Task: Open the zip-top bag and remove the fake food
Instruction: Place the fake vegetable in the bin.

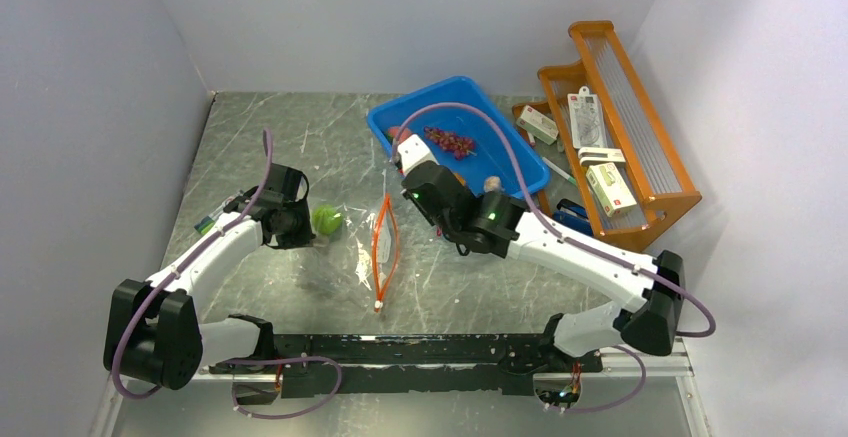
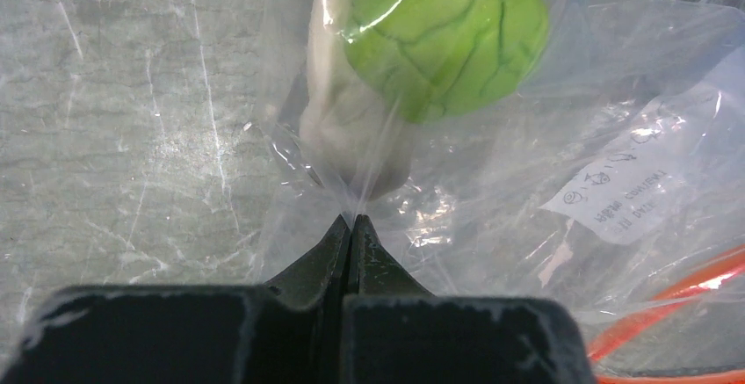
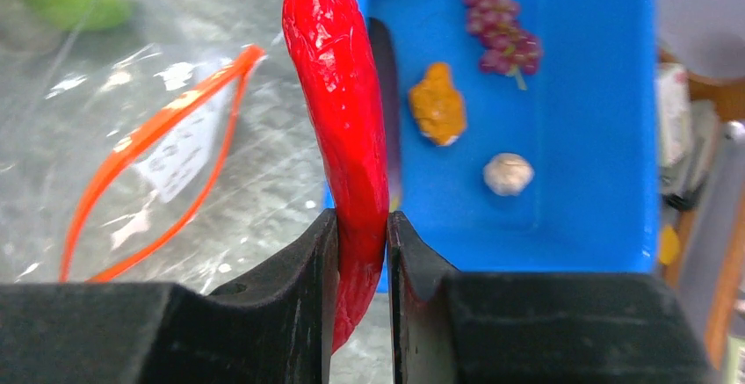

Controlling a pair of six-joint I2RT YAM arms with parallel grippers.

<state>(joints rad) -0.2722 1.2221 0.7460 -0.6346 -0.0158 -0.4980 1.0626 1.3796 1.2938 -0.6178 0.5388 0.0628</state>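
Holding a red pepper (image 3: pixel 338 94) clamped tight, the right hand (image 3: pixel 362 226) hangs over the near left edge of the blue bin (image 3: pixel 597 138). Grapes (image 3: pixel 496 15), an orange piece (image 3: pixel 437 103) and a pale bulb (image 3: pixel 508 173) already lie in the bin (a dark piece shows behind the pepper, too hidden to name). The bag (image 1: pixel 372 247) lies in the middle of the desk (image 2: pixel 105 138), left of the bin. Its orange zip strip (image 3: pixel 149 147) gapes in a loop, so the opening looks done. The left hand (image 2: pixel 353 221) is closed together, pinching the bag's plastic at its left end. A leafy green vegetable (image 2: pixel 439 32) sits inside the bag. By my reading most of the food is out: the pepper needs dropping in the bin, and the leafy vegetable needs fetching.
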